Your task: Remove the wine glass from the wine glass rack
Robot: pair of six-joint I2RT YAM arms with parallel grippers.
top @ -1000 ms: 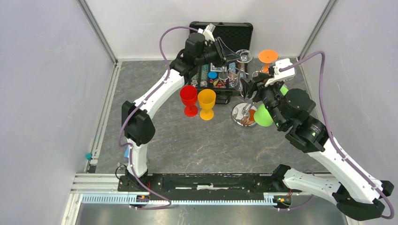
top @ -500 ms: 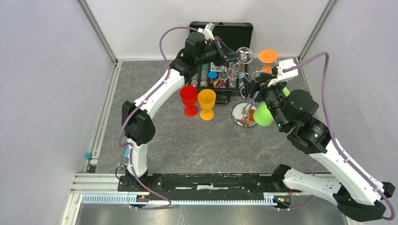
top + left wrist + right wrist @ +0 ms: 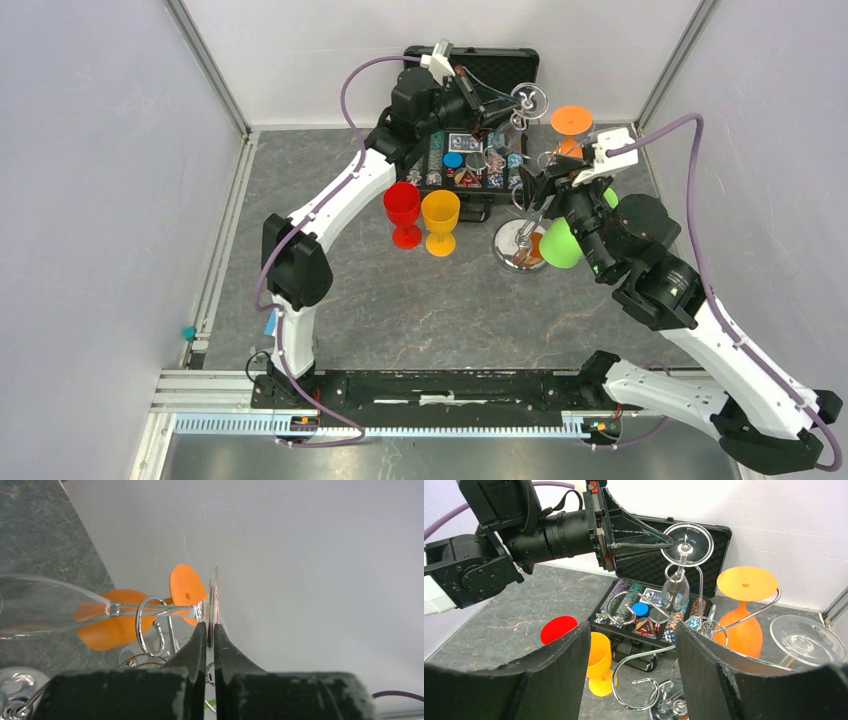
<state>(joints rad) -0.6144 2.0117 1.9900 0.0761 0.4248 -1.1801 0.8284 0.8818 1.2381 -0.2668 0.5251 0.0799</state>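
I had the left gripper [image 3: 210,630] pinched shut on the clear wine glass [image 3: 45,605] by its foot. Left of the jaws, its stem threaded 1 hook of the wine glass rack [image 3: 702,597], bowl cut off. My right gripper [image 3: 631,630] stood open just before that rack.

The left wrist view's edge cuts off part of the wine glass [image 3: 60,607].

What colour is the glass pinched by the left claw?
The glass is clear, colourless; right wrist view shows it best.
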